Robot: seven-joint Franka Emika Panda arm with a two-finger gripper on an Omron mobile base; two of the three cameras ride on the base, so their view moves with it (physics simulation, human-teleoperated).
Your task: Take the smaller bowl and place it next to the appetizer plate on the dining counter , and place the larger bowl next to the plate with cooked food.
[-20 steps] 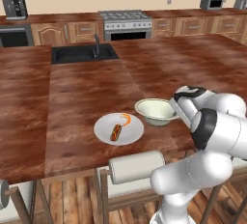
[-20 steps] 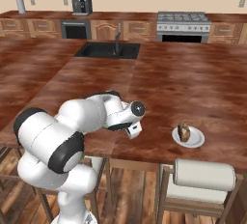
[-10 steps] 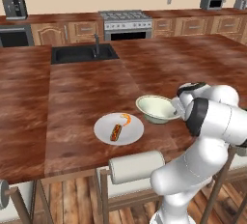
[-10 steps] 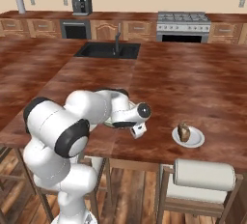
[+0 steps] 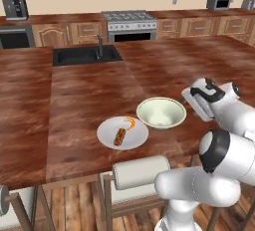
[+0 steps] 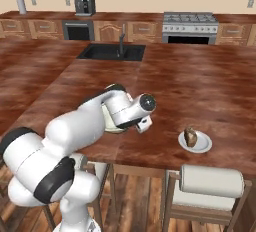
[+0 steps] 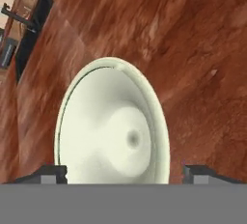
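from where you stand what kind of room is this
A home kitchen, rendered: a stove and a sink at the back, and a wide wooden counter with a plate of food and a bowl.

The reddish-brown counter (image 5: pixel 74 100) carries a large bowl (image 5: pixel 161 113) just beside a white plate (image 5: pixel 122 133) with orange-brown food. Well apart sits a small plate (image 6: pixel 195 141) bearing a dark chunk.

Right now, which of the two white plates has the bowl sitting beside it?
The plate with cooked food, bearing the long orange-brown piece; the larger bowl sits right beside it. The appetizer plate, with its dark brown chunk, stands alone.
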